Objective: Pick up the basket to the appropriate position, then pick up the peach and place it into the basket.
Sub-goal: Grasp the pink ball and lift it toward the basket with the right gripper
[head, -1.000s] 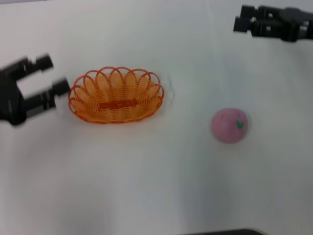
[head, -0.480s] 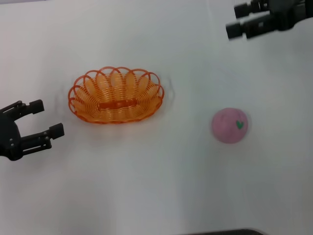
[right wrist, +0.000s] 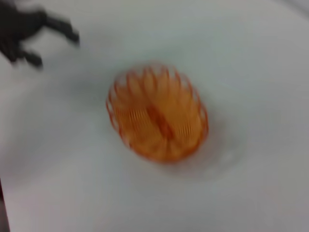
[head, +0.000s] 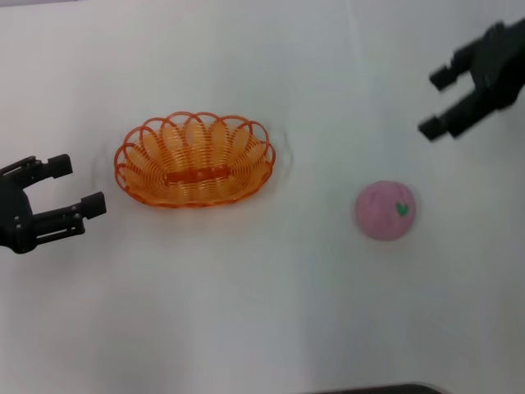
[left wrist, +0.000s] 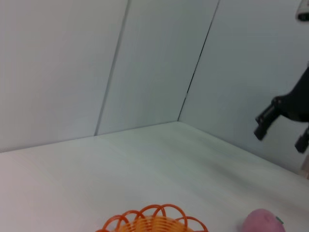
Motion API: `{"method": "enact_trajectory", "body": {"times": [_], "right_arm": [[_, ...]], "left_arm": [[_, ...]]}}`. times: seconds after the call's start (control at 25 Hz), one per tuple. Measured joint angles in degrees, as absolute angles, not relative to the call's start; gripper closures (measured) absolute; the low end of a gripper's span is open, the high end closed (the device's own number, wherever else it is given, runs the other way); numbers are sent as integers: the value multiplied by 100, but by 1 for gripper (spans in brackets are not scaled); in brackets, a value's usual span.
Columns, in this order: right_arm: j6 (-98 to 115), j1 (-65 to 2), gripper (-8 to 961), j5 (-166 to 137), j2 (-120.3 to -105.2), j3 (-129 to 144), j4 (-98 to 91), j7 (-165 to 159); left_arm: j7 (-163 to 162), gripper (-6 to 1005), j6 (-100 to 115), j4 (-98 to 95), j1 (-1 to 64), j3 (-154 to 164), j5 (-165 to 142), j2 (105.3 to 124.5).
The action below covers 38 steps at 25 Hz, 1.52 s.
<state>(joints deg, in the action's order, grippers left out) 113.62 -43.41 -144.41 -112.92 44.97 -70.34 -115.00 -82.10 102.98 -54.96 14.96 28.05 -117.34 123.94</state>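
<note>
The oval orange basket (head: 195, 159) sits empty on the white table, left of centre. It also shows in the left wrist view (left wrist: 152, 223) and the right wrist view (right wrist: 157, 118). The pink peach (head: 385, 210) with its green leaf mark lies on the table to the right, apart from the basket; its top shows in the left wrist view (left wrist: 260, 222). My left gripper (head: 74, 186) is open and empty, a little left of the basket. My right gripper (head: 435, 102) is open and empty, above and to the right of the peach.
The white table (head: 246, 312) spreads around both objects. Pale walls (left wrist: 145, 63) meet behind the table in the left wrist view. A dark edge (head: 369, 389) shows at the table's front.
My right gripper has moved down and right from the far edge towards the peach. My left gripper drew back from the basket's left rim and moved lower. Basket and peach have not moved.
</note>
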Motion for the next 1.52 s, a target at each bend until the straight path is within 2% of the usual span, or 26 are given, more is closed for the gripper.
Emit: {"method": "enact_trajectory", "body": {"times": [0.16, 0.4, 0.48, 1.36, 1.52], "right_arm": [[11229, -4337, 125, -14825, -11442, 4891, -6965, -11539], [10857, -4301, 132, -15525, -11861, 5262, -6922, -11534], [10715, -4301, 134, -15655, -11948, 5405, -6831, -11541], [9885, -4536, 159, -15430, -11979, 6091, -5434, -11630], [9885, -4536, 282, -15444, -11979, 6091, -5430, -11629]], "left_arm": [[-8222, 117, 10214, -5482, 1516, 2844, -11734, 12399], [-8383, 117, 10209, -5440, 1563, 2872, -11734, 12414], [-8383, 117, 10194, -5418, 1570, 2885, -11734, 12417], [-8385, 119, 10081, -5317, 1601, 2928, -11733, 12419], [-8385, 119, 10080, -5302, 1606, 2927, -11733, 12419]]}}
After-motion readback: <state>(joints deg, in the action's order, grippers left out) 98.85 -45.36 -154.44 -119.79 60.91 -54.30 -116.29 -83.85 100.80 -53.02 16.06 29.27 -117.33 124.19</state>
